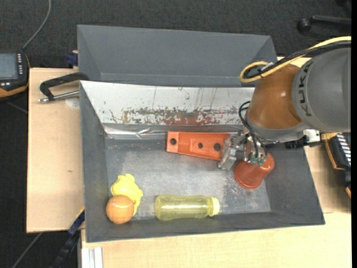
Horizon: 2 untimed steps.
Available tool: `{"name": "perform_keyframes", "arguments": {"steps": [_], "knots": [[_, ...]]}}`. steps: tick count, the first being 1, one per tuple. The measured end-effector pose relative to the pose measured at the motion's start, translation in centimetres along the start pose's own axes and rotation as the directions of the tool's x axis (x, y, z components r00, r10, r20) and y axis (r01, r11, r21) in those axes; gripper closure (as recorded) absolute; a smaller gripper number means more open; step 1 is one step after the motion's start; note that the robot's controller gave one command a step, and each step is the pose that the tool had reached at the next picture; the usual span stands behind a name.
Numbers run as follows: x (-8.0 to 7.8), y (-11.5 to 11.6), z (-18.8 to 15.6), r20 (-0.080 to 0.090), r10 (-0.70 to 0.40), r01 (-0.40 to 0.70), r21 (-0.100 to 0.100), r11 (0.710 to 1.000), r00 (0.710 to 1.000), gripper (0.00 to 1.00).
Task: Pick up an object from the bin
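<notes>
Camera view: pincer (241,154) low at right side of bin (167,177), between end of orange block (195,144) and red cup (252,173) — I can't tell whether clenched or released. Cup nearest, so likely target. Bottle (186,206), ball (120,210) well apart, front-left.

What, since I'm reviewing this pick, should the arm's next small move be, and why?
Probably a short, straight descent onto the red cup. The gripper hangs at the right of the bin, over that cup's upper edge, with the end of the orange holed block just left of it; the yellow bottle lies far off in front.
</notes>
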<state>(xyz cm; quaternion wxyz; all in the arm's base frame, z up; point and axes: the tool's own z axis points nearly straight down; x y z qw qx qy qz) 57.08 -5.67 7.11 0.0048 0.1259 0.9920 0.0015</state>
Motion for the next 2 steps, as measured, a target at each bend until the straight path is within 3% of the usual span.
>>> {"name": "perform_keyframes", "arguments": {"steps": [1,2], "knots": [[0.2,1.3,-0.4,0.001,0.146,-0.146,-0.002,0.989,0.989,1.0],[-0.5,0.3,-0.5,0.001,0.222,-0.222,-0.003,0.975,0.975,1.0]]}}
